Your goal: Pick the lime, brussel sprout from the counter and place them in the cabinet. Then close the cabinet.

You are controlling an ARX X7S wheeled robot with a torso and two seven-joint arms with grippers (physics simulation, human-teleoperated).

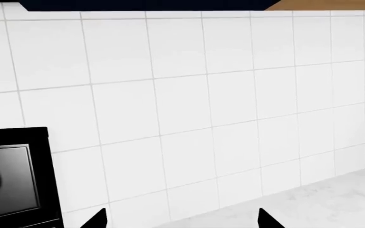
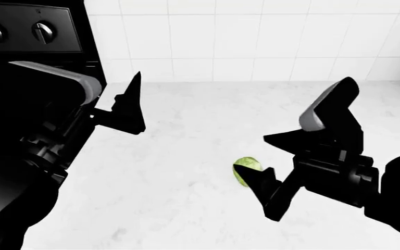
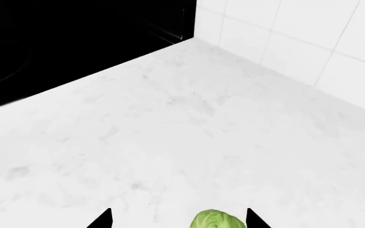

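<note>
Stretching wide and bare, the counter (image 2: 186, 172) carries the right gripper (image 2: 270, 169), jaws spread and holding nothing, its lower finger just beside the sprout (image 2: 245, 169). Left gripper (image 1: 182, 219) is open, empty too. Sprout looks light, firm, prone to roll; pinch across its middle.

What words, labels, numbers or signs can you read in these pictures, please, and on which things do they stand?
None: no readable text in any view.
The stove has two knobs with no legible markings.
The sprout, counter and wall tiles are unmarked.
</note>
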